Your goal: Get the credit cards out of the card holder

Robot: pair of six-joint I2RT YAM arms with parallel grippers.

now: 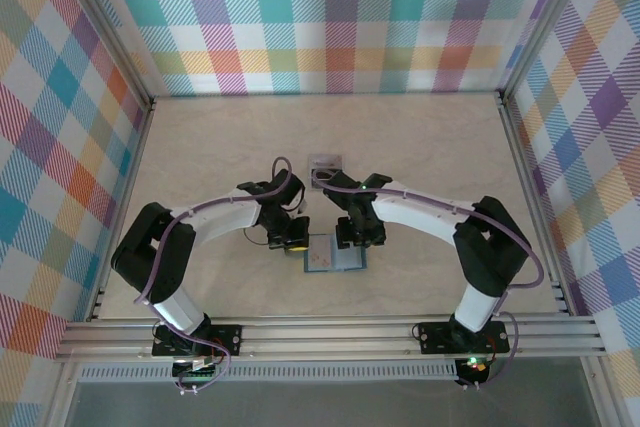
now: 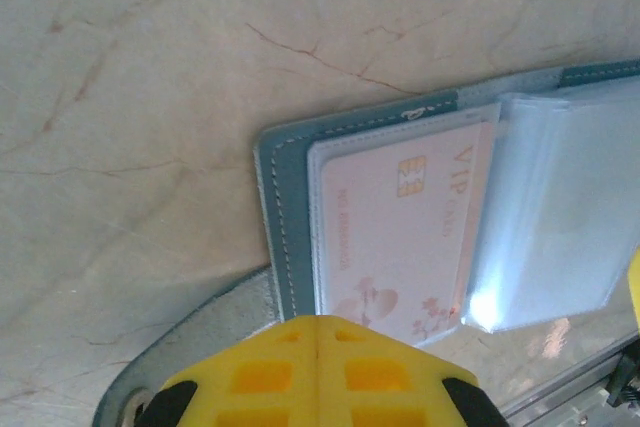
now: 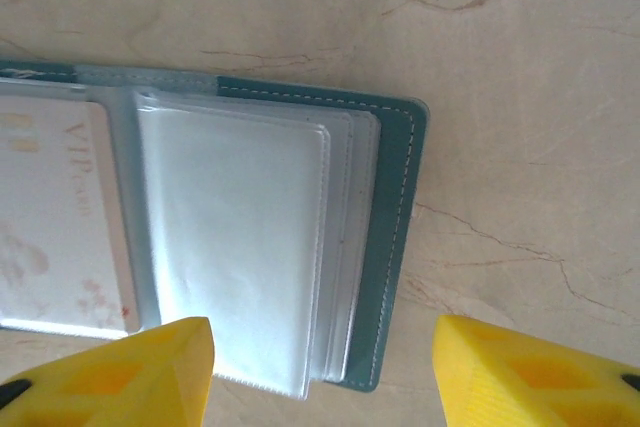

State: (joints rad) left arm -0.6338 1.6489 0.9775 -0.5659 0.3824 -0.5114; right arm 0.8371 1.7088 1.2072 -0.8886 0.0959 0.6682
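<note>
On the pale, marble-veined table (image 1: 420, 147), which pastel plaid walls (image 1: 340, 17) are boxing in on three sides and an aluminium rail (image 1: 330, 332) is edging at the front, the card holder (image 1: 335, 257) is lying open near the front edge, between the tips of the two arms. At its left, the left gripper (image 2: 318, 337) is keeping its yellow fingers pressed together with nothing between them. It is hovering at the left edge of the teal cover, beside the side tab (image 2: 180, 347); whether it is touching cannot be told. The left panel is showing white stitching around a clear pocket, and a pinkish VIP card (image 2: 395, 237) with a gold chip is sitting inside that pocket. Further right, a stack of empty clear sleeves (image 3: 240, 237) is fanning over the right teal panel. A small grey open box is standing apart on the table, farther back. At the right, the right gripper (image 3: 322, 332) is holding its fingers partly open, gripping nothing, and the holder's near right corner is lying between them.
</note>
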